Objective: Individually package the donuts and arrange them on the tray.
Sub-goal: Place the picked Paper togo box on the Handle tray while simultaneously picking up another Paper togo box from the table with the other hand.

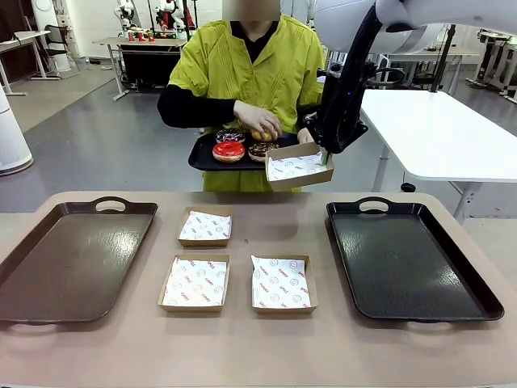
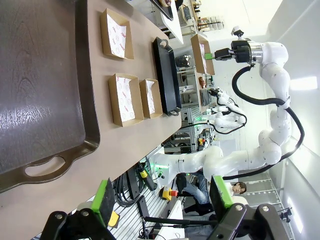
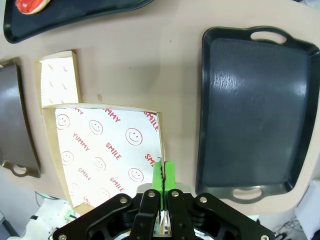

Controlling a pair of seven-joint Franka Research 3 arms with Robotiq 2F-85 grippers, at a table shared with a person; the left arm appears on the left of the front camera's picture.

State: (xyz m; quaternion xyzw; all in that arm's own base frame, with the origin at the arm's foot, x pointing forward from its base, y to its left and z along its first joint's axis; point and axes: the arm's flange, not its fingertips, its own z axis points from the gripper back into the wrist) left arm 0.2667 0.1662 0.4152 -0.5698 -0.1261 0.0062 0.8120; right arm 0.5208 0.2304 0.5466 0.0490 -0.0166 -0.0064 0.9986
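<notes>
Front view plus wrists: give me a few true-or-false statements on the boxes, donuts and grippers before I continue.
The right gripper is shut on a box edge. True.
Four boxes lie on the table. False: three table boxes; the fourth is held.
Donuts already sit in the table boxes. False: the donuts are on the person's tray.
The person's hand touches the yellow donut. True.
Both grippers are shut. False: the left gripper is open.

I've got bare table (image 1: 258, 356) along the near edge and between the three boxes (image 1: 279, 283) and the right tray (image 1: 412, 259). Far edge is jammed: right arm (image 1: 347, 89), its held box (image 1: 297, 166), person's hand (image 1: 260, 121) over the donuts (image 1: 229, 150).
</notes>
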